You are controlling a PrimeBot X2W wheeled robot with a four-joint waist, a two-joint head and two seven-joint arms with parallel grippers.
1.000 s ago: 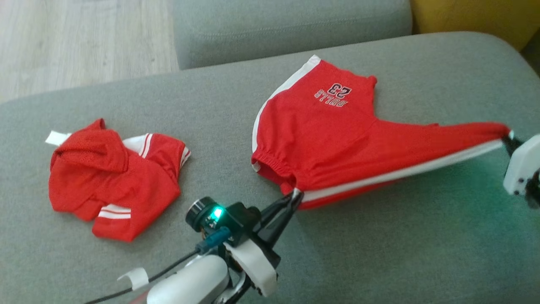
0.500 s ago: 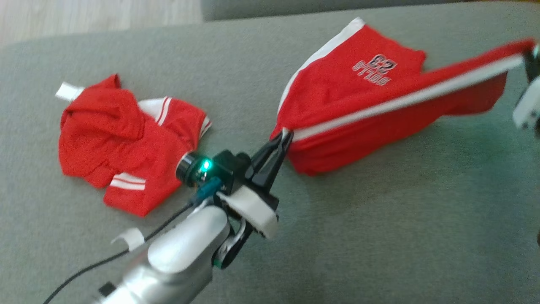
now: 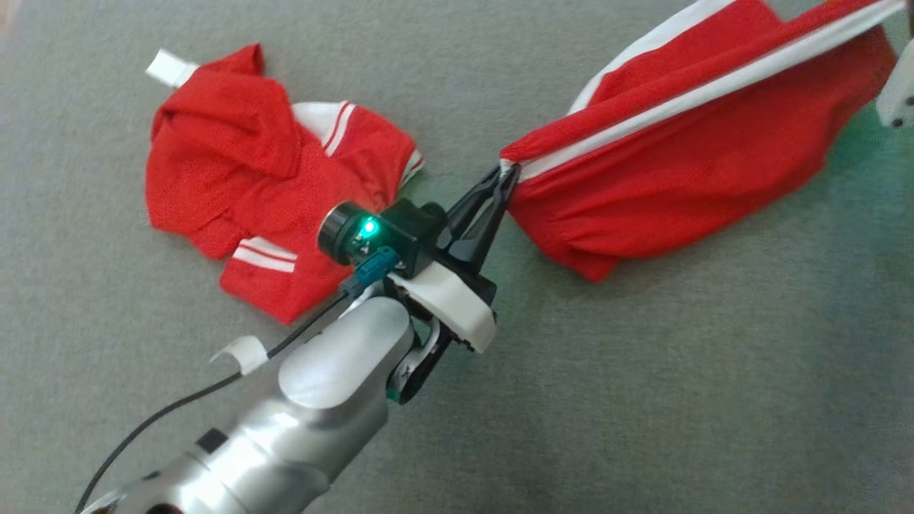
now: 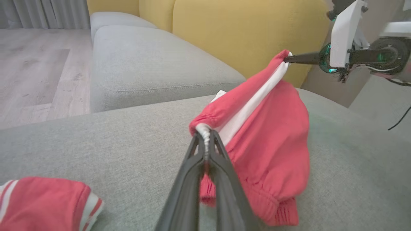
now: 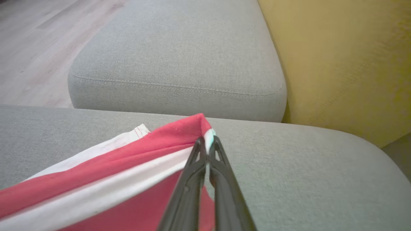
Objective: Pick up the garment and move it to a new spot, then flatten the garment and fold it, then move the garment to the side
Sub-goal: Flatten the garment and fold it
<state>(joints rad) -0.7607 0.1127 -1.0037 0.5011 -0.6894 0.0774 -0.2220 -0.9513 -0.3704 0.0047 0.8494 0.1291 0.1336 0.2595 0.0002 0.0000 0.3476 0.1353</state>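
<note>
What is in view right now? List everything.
Red mesh shorts with white side stripe: one, red and white, stretched between both grippers.
Crumpled red top with white striped trim: one, red and white, on near cushion, robot's left.
Grey fabric seat cushions: two, grey, one under garments, one beyond.
Yellow upholstered backrest: one, yellow, behind cushions.
Wooden floor: one, pale, beyond cushions.
Left gripper: one, dark, shut on shorts' waistband.
Right gripper: one, dark, shut on shorts' other end.

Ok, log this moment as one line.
left hand: shut on red shorts, waistband end | right hand: shut on shorts, other end | shorts: stretched between hands over grey cushion | red top: crumpled, robot's left
</note>
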